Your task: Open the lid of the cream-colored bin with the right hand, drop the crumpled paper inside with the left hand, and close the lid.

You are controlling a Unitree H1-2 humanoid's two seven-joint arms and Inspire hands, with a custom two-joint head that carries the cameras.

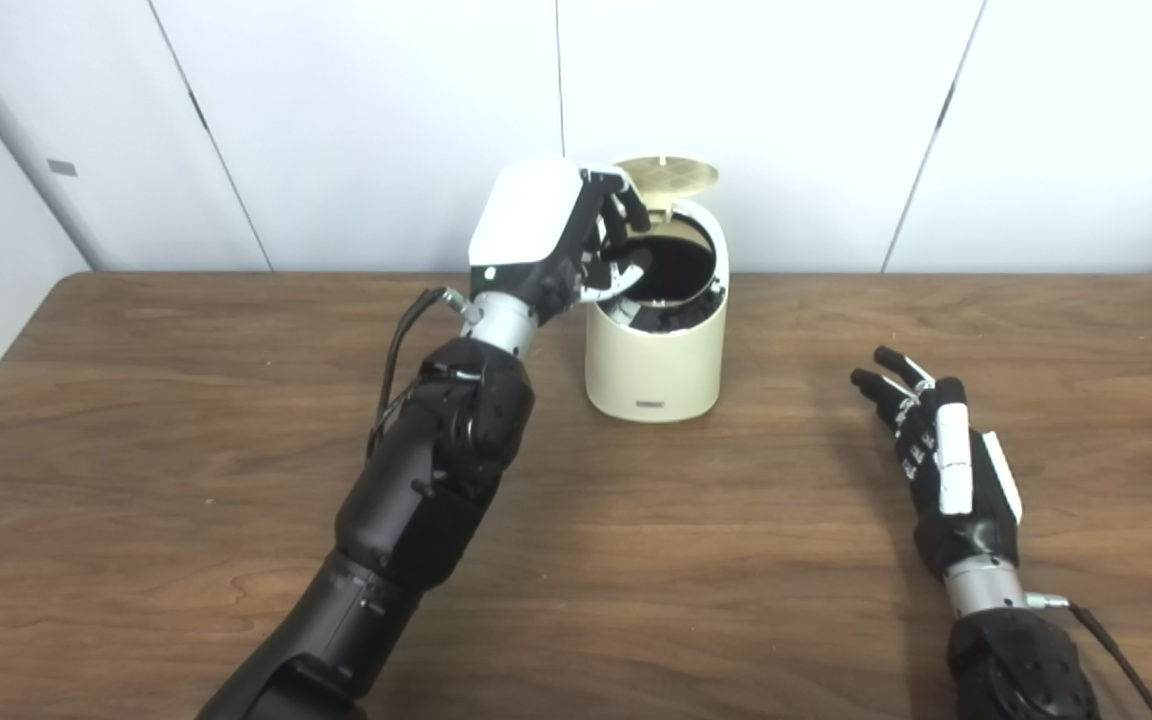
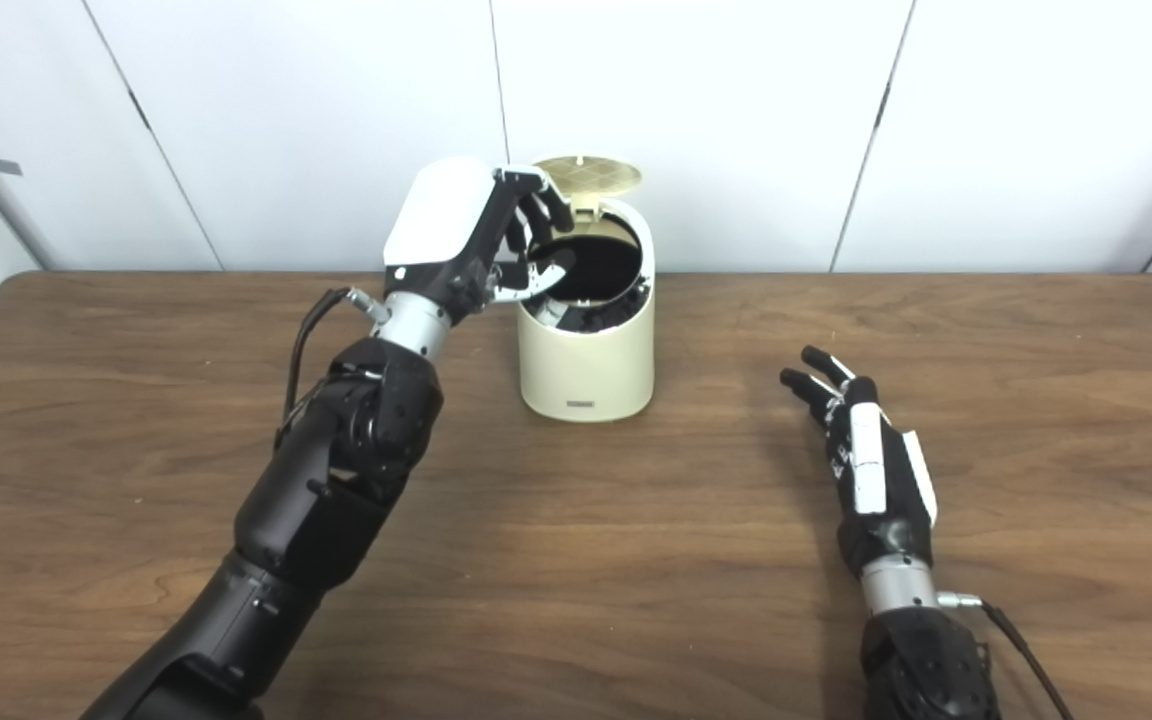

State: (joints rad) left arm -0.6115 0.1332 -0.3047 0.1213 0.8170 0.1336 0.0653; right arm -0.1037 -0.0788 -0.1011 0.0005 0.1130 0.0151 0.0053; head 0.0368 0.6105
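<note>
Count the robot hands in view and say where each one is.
2. The left hand is raised at the open mouth of the cream-colored bin; the right hand is over the table, right of the bin.

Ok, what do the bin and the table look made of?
Bin: looks like smooth cream plastic, matte with a soft sheen, one moulded shell. Its raised lid seems similar, finely ribbed underneath. Table: brown wood grain, possibly laminate; cannot tell.

The cream-colored bin [image 1: 656,370] is set upright at the counter's far middle, its round lid [image 1: 666,175] raised, the dark inside exposed.
</note>
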